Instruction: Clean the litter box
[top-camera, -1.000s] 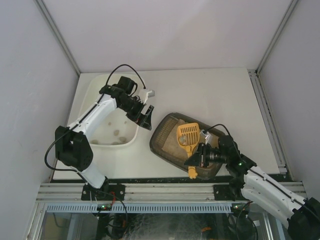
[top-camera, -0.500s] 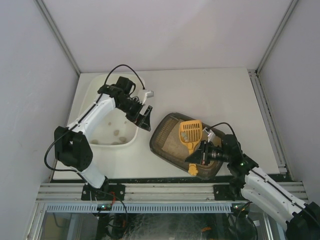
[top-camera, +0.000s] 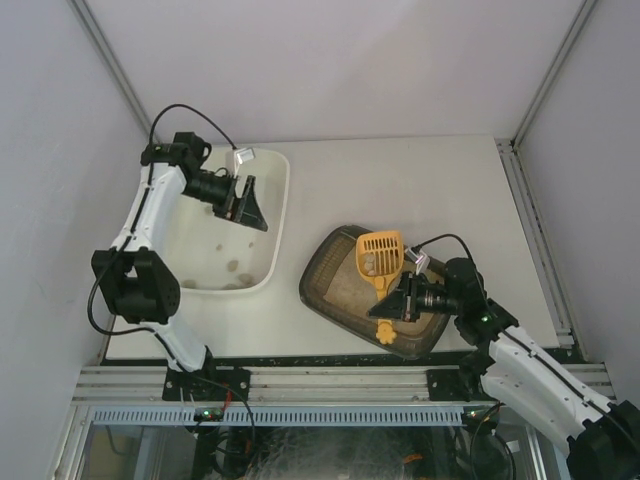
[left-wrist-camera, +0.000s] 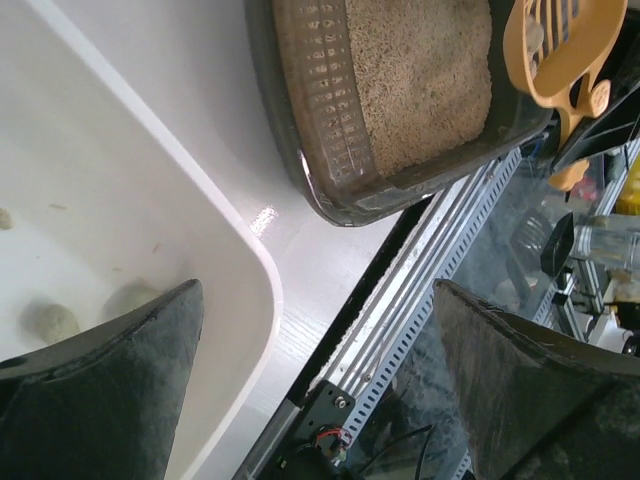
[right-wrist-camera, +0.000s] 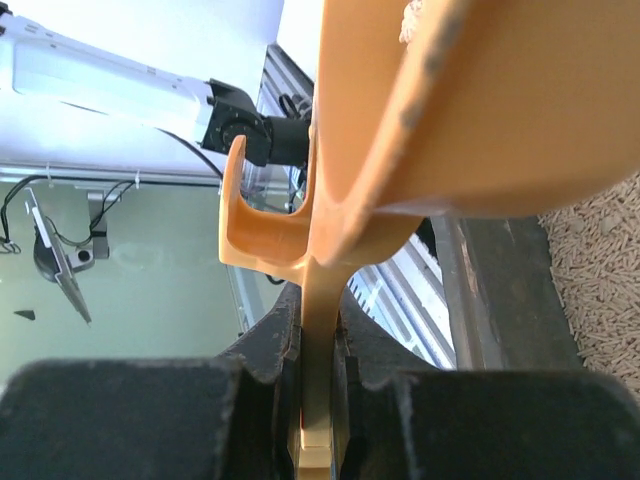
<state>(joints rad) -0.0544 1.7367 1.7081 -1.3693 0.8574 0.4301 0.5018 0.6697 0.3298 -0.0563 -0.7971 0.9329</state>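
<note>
**Top external view.**
- Litter box (top-camera: 318, 268): on the desk (top-camera: 420, 180), near edge, right of centre, with beige litter inside.
- Yellow slotted scoop (top-camera: 380, 252): head over the box's far end, with pale lumps apparently in it. A second ago it lay lower and nearer the box's middle.
- Right tool (top-camera: 400, 303): pressed onto the scoop handle.
- Left tool (top-camera: 248, 203): spread wide and empty. It has swung from the gap between tub and box back over the far part of the white tub (top-camera: 283, 200).
- Clumps (top-camera: 232, 266): on the tub floor.

**Left wrist view.**
- Both dark fingers (left-wrist-camera: 110, 390): far apart, nothing between them.
- Tub corner at left, with clumps in it. The litter box lies beyond, and the scoop shows at the upper right.

**Right wrist view.**
- Handle clamped between the pads. The scoop bowl sits above the litter (right-wrist-camera: 600, 280).

**Judgement.** A load appears lifted. The left arm's retreat probably clears the path to the tub, so emptying the scoop there is the likely next step. More litter may still need sifting.
</note>
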